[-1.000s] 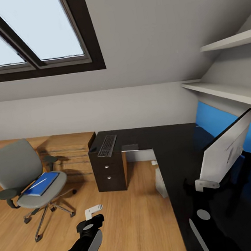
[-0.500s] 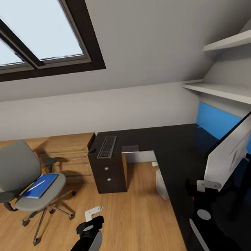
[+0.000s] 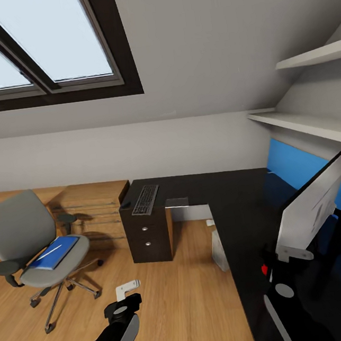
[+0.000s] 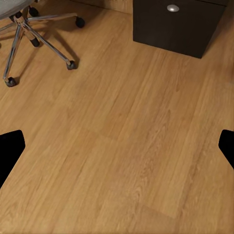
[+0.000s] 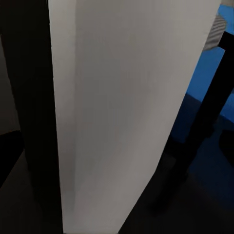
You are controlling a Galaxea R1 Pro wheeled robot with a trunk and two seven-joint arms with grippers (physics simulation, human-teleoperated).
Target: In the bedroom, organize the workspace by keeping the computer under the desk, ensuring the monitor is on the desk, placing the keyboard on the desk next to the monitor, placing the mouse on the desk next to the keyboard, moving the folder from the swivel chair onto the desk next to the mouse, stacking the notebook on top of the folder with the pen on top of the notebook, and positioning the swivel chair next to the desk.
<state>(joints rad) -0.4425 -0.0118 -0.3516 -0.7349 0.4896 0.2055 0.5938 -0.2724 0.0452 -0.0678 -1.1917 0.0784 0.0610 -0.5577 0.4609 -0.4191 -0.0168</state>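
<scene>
The monitor (image 3: 309, 204) stands tilted on the right wing of the black desk (image 3: 233, 200), its grey back (image 5: 122, 112) towards me. My right gripper (image 3: 289, 260) is at its lower edge, fingers spread to either side, open. The keyboard (image 3: 145, 199) lies on the desk's far wing over the drawers, with the mouse (image 3: 125, 203) beside it and the grey notebook (image 3: 176, 202) close by. The blue folder (image 3: 55, 252) lies on the swivel chair (image 3: 20, 231), a thin white pen on it. The computer (image 3: 218, 247) stands under the desk. My left gripper (image 3: 127, 292) hangs open over the floor.
A wooden dresser (image 3: 92, 204) stands against the back wall between chair and desk. A blue wall panel (image 3: 298, 168) and white shelves (image 3: 314, 123) run along the right wall. The chair's star base (image 4: 29, 29) and the drawer unit (image 4: 178, 24) stand on the wooden floor.
The view shifted slightly a second ago. Since then my right gripper's light finger slid right along the monitor's lower edge, baring a small red spot. Left arm unchanged.
</scene>
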